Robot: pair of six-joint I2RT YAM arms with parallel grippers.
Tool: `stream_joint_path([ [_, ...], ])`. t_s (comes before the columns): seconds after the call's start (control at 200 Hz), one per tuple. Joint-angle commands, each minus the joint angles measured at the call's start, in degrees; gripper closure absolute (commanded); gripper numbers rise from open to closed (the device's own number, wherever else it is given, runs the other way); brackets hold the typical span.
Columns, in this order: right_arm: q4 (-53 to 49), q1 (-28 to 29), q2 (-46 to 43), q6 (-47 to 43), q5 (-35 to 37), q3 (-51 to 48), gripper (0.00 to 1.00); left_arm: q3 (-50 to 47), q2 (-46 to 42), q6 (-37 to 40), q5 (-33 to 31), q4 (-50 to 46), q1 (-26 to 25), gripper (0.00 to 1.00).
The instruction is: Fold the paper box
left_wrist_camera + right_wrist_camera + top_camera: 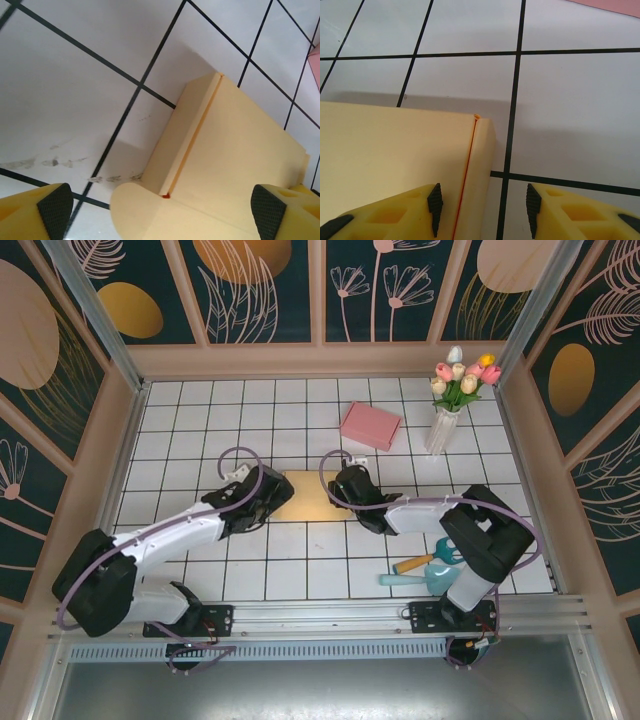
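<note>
Box [303, 496] at mid-desk [200, 410], tan card lying on white tiles, flanked by both end effectors. Left end effector [262, 498] at its left edge, right end effector [348, 488] at its right edge, both low over the tiles.

From the left wrist: box [235, 165] running away up and to the right, narrow side strip set off by an orange crease, rounded tab at the near end. Left end effector [161, 212] spread wide and gripping nothing, one black pad [55, 210] over bare tile, the other over the card.

From the right wrist: box [390, 150] in the lower left, its crease-edged strip sitting between the yellow fingers [395, 215]. Right end effector [484, 207] parted to a middling width, straddling that strip without clamping it; bare tile showing between strip and outer pad.

Farther back on the desk: pink box [370, 425], well apart from the tan one, and just right of it a clear vase [440, 430] of tulips [462, 375]. Near the right arm's base: teal utensils [425, 575] on the tiles.
</note>
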Motion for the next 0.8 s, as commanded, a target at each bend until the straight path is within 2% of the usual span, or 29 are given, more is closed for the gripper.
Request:
stream_joint_path([
  [0.0, -1.34, 0.52, -0.81, 0.60, -0.83, -1.78, 0.49, 4.13, 2.85, -4.26, 2.56, -2.79, -0.16, 0.06],
  [0.08, -0.62, 0.52, -1.07, 0.60, -0.90, -2.39, 0.49, 5.66, 4.82, -6.42, 3.38, -3.36, -0.16, 0.05],
  [0.11, -0.53, 0.51, -1.10, 0.50, -0.86, -2.50, 0.49, 6.11, 5.59, -7.18, 3.59, -3.71, -0.15, 0.02],
  [0.275, 0.46, 0.52, -1.00, 0.11, -0.55, -3.26, 0.49, 9.26, 9.91, -9.42, 3.44, -7.87, -0.17, 0.01],
  [0.425, 1.93, 0.52, -0.32, 0.06, -0.91, -3.84, 0.49, 10.42, 12.85, -9.43, 5.28, -7.37, -0.27, 0.01],
  [0.796, 3.70, 0.52, 2.12, 0.11, -1.26, -4.13, 0.49, 14.17, 14.72, -11.63, 5.74, -9.28, -0.68, 0.01],
])
